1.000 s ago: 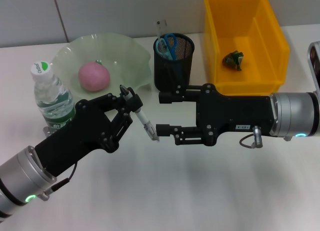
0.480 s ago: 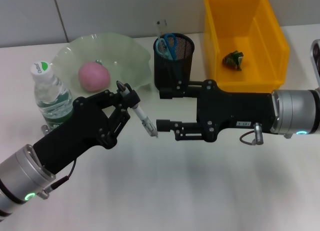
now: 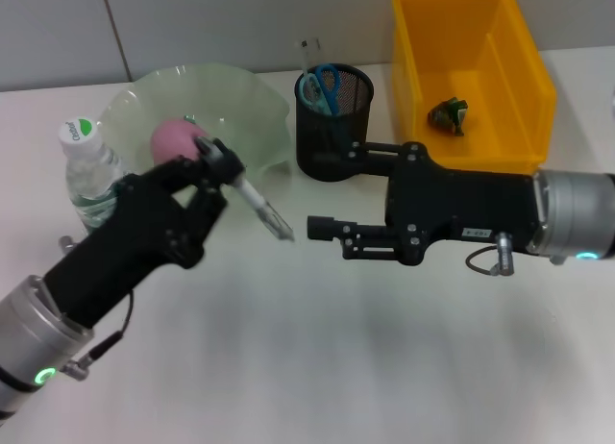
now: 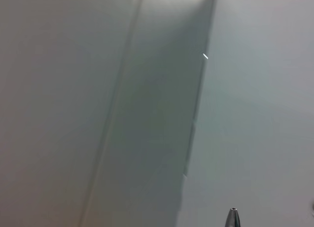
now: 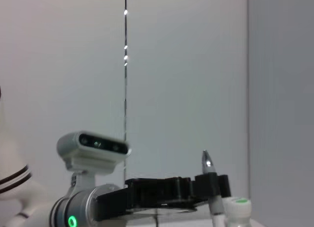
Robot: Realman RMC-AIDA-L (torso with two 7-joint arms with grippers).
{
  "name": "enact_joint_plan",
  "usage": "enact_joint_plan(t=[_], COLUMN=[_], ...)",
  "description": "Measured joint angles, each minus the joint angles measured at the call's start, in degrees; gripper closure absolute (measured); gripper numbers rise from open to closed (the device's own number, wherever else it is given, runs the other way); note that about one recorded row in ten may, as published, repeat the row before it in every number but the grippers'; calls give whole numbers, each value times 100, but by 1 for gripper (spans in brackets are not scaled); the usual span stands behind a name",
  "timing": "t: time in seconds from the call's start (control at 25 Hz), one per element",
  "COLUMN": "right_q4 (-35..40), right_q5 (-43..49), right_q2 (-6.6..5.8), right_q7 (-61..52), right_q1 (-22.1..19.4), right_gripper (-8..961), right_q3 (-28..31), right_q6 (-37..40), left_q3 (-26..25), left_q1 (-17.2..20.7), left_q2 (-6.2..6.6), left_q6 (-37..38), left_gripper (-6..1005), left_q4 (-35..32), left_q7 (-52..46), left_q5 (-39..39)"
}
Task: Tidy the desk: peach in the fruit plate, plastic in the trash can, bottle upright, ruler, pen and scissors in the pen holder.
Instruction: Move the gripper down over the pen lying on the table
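Black mesh pen holder (image 3: 333, 122) at the back of the white desk (image 3: 317, 367), with blue-handled scissors (image 3: 321, 86) and a ruler (image 3: 307, 56) inside. Left of the holder: green glass fruit plate (image 3: 252, 108) with the pink peach (image 3: 171, 136), then the bottle (image 3: 88, 170) upright. Right of the holder: yellow trash can (image 3: 476, 79) with crumpled plastic (image 3: 449, 115). In front and left of the holder: left gripper (image 3: 213, 165), fingers pinched on the pen (image 3: 261, 206), clip end slanting toward the right gripper (image 3: 329, 192). Just in front of the holder: right gripper, fingers spread, tips near the pen's clip end, not touching.
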State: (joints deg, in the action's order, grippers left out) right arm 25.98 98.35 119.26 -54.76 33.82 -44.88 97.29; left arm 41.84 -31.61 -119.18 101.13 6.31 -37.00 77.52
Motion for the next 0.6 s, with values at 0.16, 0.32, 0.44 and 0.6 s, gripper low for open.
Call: enact_joint_plan(t=[0.16,0.32,0.44,0.6], right_q4=[-77,-328,-533,-691], right_q5=[-322,-717,-971,-1017], right_q2=[0,-4,-7,1], right_q7=[171,482,899,1124], right_q1=[-180,-371,-501,-561], right_gripper=[272,272,273,272], right_q3=[8,13,16,-14], right_q6=[58,140,202,218], left_q3=[-390,-539,-666,-964], left_q1=[72,58,34,8], left_q2=[1,0,1,0], left_q6=[142,278,313,298], left_gripper=[856,856,856,856], left_q4=[63,64,64,116], left_q7=[-274,-693,-946,-1293], left_q5=[26,25,15,12])
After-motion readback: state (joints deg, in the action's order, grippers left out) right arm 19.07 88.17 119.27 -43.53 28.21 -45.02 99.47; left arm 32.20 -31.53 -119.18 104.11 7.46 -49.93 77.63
